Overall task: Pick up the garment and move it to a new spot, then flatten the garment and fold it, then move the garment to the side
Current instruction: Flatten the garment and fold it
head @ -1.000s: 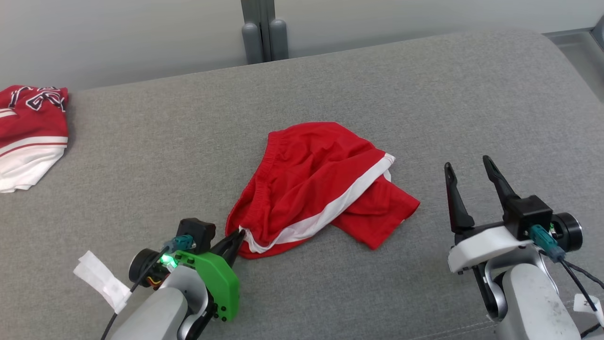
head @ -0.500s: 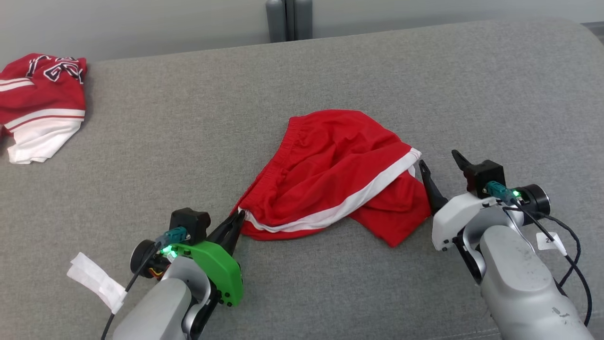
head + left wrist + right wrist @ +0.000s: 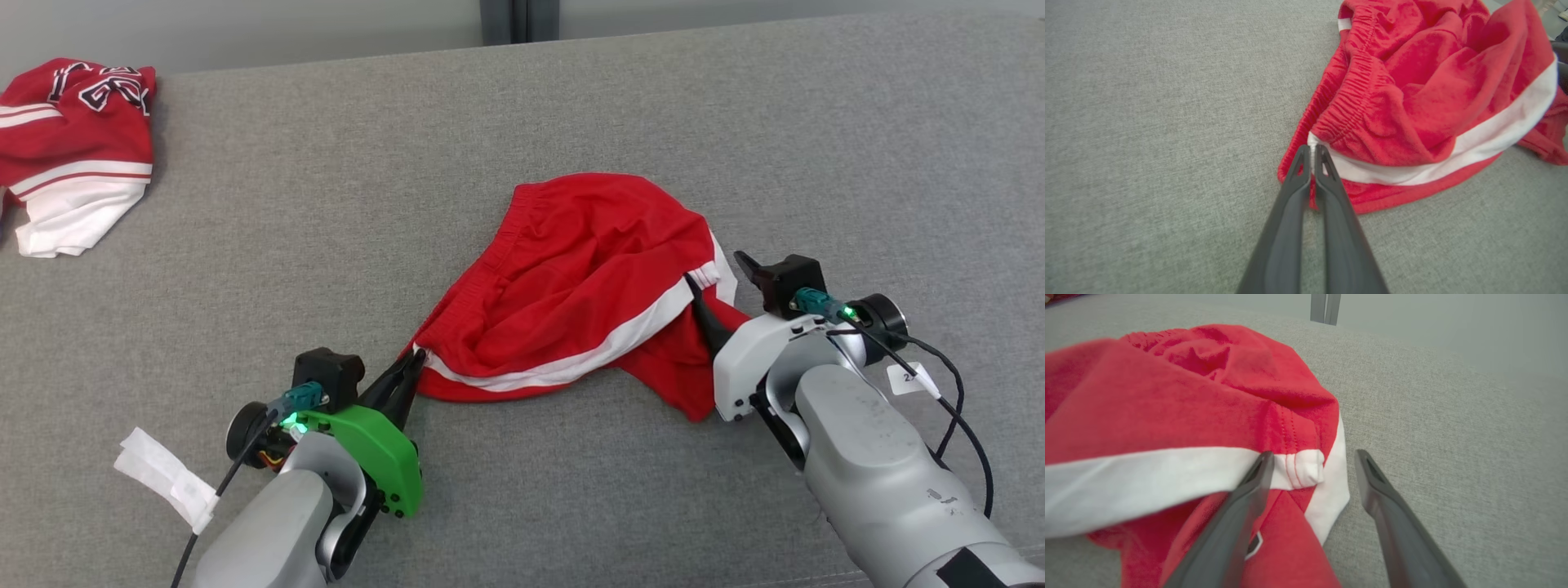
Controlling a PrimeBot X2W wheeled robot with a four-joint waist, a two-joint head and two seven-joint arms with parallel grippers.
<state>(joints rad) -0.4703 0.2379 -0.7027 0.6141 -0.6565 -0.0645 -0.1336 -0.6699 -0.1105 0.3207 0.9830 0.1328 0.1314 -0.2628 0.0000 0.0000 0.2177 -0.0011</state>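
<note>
The garment (image 3: 588, 278), red shorts with a white stripe, lies crumpled in the middle of the grey cushion (image 3: 326, 204). My left gripper (image 3: 412, 367) pinches its waistband corner, fingers pressed together. My right gripper (image 3: 714, 269) stands spread around the white hem corner.

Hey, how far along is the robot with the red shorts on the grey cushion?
Early. Done: the left gripper is shut on the red shorts at the waistband end of the white stripe. In hand: the right gripper is open, with the white hem corner between its jaws, not yet closed. Left: lifting, moving, flattening, folding and setting aside; the shorts lie crumpled on the grey cushion.
</note>
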